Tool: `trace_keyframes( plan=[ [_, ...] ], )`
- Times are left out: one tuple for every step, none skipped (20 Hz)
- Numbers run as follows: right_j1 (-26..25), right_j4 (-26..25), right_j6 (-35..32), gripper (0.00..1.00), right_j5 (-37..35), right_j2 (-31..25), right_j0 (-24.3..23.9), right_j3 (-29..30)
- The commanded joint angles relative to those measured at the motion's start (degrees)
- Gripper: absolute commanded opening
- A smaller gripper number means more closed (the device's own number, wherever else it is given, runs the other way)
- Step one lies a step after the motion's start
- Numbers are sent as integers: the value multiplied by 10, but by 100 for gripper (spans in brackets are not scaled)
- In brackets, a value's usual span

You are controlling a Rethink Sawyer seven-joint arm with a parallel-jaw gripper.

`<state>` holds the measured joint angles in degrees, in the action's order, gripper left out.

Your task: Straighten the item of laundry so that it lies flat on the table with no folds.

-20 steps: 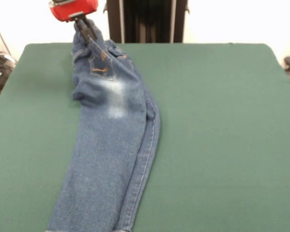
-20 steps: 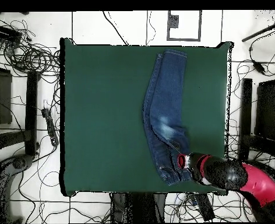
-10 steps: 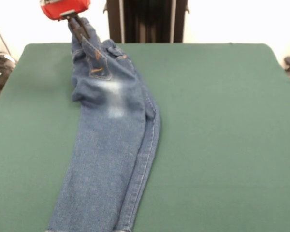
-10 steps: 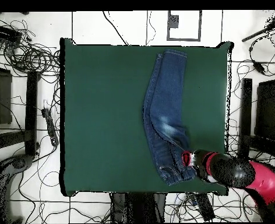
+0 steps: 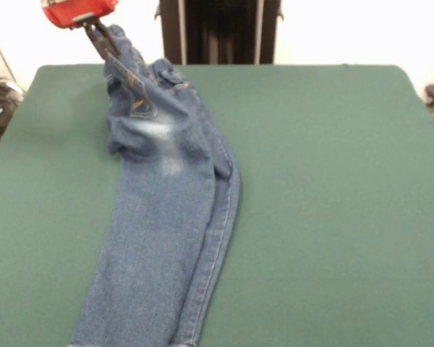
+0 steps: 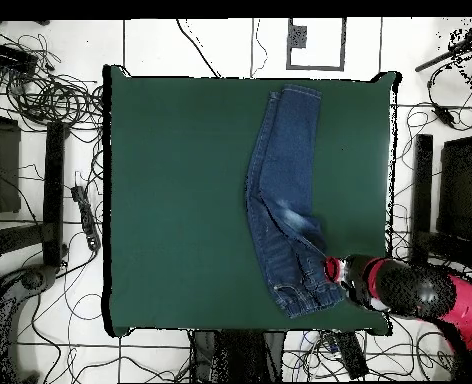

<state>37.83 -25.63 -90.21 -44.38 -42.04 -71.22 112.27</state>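
From the front there is one pair of jeans on the dark green counter, and one gripper with a red housing above them at the counter's far left corner. Its thin dark fingers are pinched on the back pocket's top edge, which is lifted off the felt (the rest lies down). The jeans run from that corner toward the near edge, legs folded one over the other, with a whitish faded patch and an orange-stitched pocket near the top. Behind the counter stands a dark pedestal against a pale wall. From overhead, the single pair of jeans lies right of the middle of the counter, running almost its full depth. The gripper meets the waistband end near the lower right corner. Around the counter are white floor tiles, many tangled black cables and dark stands.
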Motion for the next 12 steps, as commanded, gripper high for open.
trace_keyframes(
  plan=[
    [-36, 12, 133, 0, -71, -61, 11, -57],
    [-39, 10, 134, 0, -74, -62, 10, -61],
    [-41, 9, 136, 0, -77, -63, 10, -65],
    [-42, 8, 136, 0, -79, -64, 10, -67],
    [-44, 7, 137, 0, -80, -66, 10, -69],
    [-45, 6, 138, 0, -83, -67, 11, -72],
    [-47, 6, 139, 0, -85, -68, 11, -76],
    [-46, 4, 140, 0, -85, -70, 8, -73],
    [-48, 3, 143, 0, -87, -72, 7, -76],
    [-50, 1, 146, 0, -89, -73, 5, -77],
    [-51, 0, 148, 0, -91, -74, 4, -80],
    [-53, -1, 151, 0, -94, -75, 4, -83]
  ],
)
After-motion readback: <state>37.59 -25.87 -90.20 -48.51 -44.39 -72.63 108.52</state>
